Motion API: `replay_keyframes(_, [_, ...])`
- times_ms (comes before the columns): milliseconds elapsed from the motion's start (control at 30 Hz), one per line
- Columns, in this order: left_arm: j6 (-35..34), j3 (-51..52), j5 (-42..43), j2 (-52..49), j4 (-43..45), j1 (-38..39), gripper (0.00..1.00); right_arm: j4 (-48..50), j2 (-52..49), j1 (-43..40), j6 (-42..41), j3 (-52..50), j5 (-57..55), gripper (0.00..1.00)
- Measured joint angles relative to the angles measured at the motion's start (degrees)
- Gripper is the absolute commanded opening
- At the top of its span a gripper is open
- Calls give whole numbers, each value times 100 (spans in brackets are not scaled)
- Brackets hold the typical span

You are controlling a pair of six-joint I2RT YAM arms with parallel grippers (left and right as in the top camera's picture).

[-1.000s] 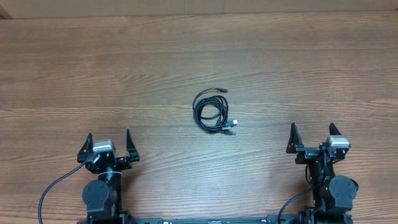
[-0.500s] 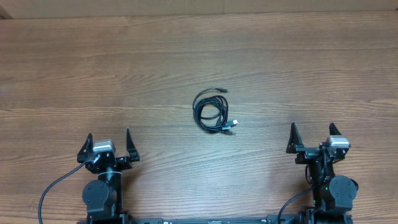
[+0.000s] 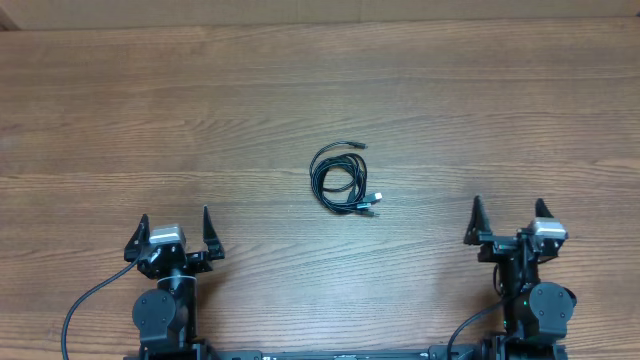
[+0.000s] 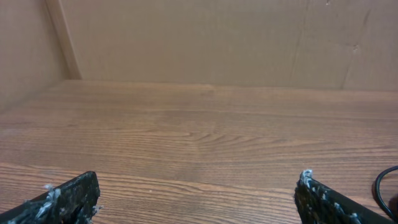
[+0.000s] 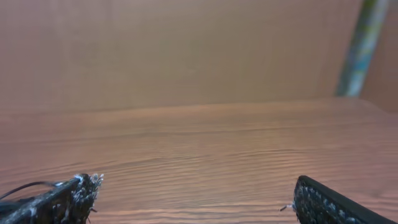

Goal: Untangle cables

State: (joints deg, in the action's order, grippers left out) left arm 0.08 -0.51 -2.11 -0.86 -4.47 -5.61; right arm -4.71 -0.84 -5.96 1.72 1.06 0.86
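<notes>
Only change: right claw (image 3: 508, 216) has shifted a touch to the right. The left claw (image 3: 175, 224) and cables (image 3: 345, 178) are exactly as before. Judgement: untangling not started, the right arm is probably just beginning to stir. Cables sit as one looped bundle mid-counter (image 3: 200, 100), silvery plug ends on its near-right side, well apart from both claws. Both claws stand spread wide apart at the near edge, holding nothing and touching nothing.
</notes>
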Motion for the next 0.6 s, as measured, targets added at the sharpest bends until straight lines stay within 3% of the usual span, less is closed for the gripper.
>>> replay_keyframes(267, [0, 0, 0, 0, 7, 0, 100, 15, 0, -2, 4, 0, -439, 100])
replay_keyframes(600, [0, 0, 472, 0, 332, 0, 100, 741, 7, 0, -22, 0, 184, 100])
